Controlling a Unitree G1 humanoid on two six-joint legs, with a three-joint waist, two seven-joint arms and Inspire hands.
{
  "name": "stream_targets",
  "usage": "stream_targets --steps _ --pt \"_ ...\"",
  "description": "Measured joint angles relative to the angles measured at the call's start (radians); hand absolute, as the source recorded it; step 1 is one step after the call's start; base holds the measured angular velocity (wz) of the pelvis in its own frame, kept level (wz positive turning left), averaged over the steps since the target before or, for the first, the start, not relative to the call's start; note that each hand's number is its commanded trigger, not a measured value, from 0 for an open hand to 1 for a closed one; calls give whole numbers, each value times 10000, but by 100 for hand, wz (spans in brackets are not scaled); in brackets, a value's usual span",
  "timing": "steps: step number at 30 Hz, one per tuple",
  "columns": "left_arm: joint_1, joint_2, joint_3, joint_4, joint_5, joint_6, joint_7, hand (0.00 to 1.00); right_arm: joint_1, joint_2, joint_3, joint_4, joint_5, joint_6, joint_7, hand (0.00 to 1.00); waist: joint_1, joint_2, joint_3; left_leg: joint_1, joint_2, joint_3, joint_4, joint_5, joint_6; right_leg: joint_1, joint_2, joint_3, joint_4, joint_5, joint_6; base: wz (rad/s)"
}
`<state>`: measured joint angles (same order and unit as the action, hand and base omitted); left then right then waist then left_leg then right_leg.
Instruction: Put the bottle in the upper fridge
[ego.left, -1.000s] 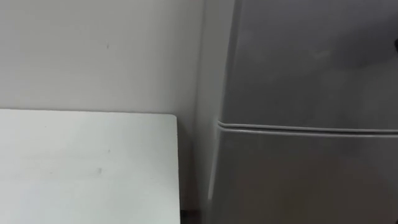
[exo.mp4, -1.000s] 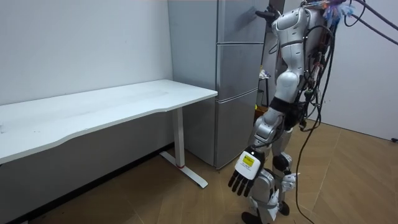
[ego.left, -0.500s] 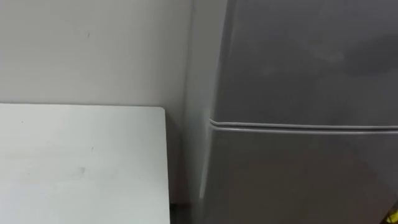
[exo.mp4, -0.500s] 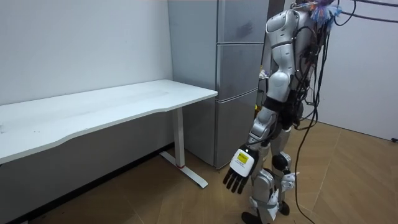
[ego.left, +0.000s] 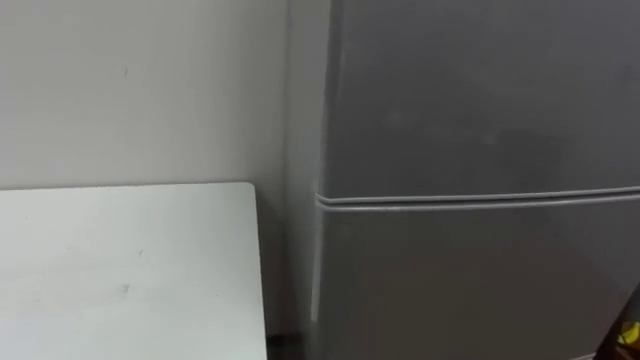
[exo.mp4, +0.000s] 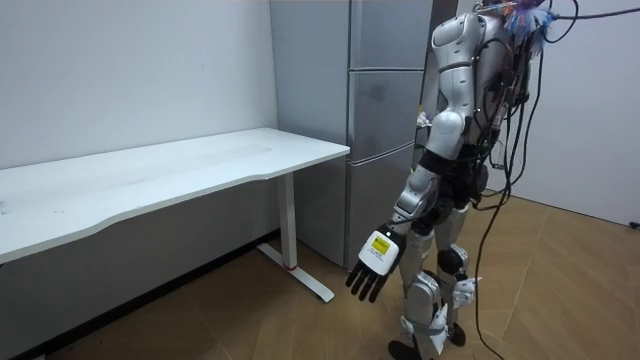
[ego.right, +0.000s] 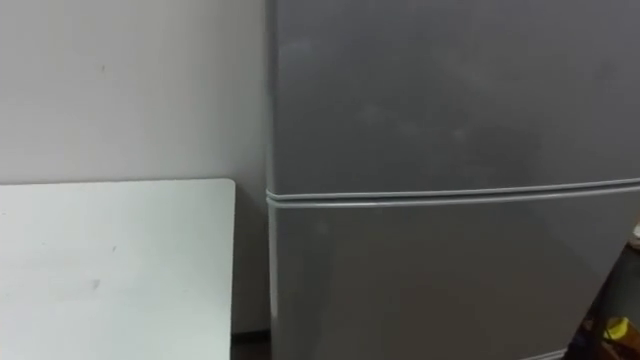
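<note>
I stand close in front of a tall grey fridge (ego.left: 470, 100) (exo.mp4: 385, 110). Its doors are shut, and a horizontal seam (ego.left: 480, 197) between two of them crosses the eye views. My left hand (exo.mp4: 368, 275) hangs low beside my leg in the room view, open, fingers pointing down and holding nothing.
A white table (ego.left: 120, 270) (exo.mp4: 180, 170) stands to the left of the fridge against the pale wall, its corner close to the fridge side. A small yellow object (ego.right: 615, 327) lies low at the right of the fridge. Wooden floor (exo.mp4: 560, 290) lies open behind me.
The eye view has shifted right, so the fridge takes up more of it. In the room view my raised right hand has left the upper door, and my left hand has swung forward.
</note>
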<state>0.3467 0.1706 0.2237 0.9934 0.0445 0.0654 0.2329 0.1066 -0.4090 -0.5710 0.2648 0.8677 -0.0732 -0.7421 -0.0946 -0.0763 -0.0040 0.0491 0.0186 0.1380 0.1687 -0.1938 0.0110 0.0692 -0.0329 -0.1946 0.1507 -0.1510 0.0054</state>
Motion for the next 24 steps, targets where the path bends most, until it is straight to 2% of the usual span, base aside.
stream_targets --steps 2,5,7,10,12,14,17,20,24 --pt "-51 -24 -237 -29 -125 0 -12 0 177 514 14 412 434 -5 -101 0 -11 97 29 10 2 39 5 -1 -1 -38 3 44 -1 -6 5 -4" --pt "-84 -43 -246 -145 -125 -23 -29 0 384 942 54 808 595 -82 -83 0 33 218 52 -14 -3 81 -15 -3 0 -76 0 64 -9 -18 13 -3" --pt "-154 -42 -219 -208 -125 -88 12 0 841 1294 482 1417 574 -268 -67 0 129 276 49 8 -6 83 -71 -3 -2 -80 -13 26 3 -60 12 0" --pt "-273 -77 -410 -226 -182 -101 46 0 1170 1790 1238 2370 597 -286 91 0 174 332 56 11 1 89 -88 -13 -15 -72 -5 32 -1 -79 23 0" --pt "-341 -159 -476 -206 -183 -169 46 0 1170 1859 1859 3554 350 -281 438 0 168 386 56 30 4 90 -83 -57 -16 -57 -3 31 1 -90 33 0" --pt "-373 -306 -476 -110 -177 -296 46 0 1189 2120 2259 4653 -81 -198 802 0 260 492 58 120 6 119 -90 -122 -15 -15 -2 79 19 -116 47 -8" --pt "-449 -423 -501 112 -127 -300 40 0 1189 2181 2668 5872 -521 -178 1395 0 249 608 52 166 -10 120 -91 -148 -3 22 -7 200 18 -135 71 -5" --pt "-457 -429 -491 140 -129 -303 -1 0 1215 2356 2878 6961 -501 7 2340 0 262 604 50 162 -5 121 -102 -148 -4 9 -5 185 13 -143 71 0" --pt "-470 -504 -504 405 -95 -312 -122 0 1144 2524 3700 8263 -1002 339 3929 0 271 546 44 183 -11 143 -101 -148 -5 21 3 262 14 -170 63 -1"
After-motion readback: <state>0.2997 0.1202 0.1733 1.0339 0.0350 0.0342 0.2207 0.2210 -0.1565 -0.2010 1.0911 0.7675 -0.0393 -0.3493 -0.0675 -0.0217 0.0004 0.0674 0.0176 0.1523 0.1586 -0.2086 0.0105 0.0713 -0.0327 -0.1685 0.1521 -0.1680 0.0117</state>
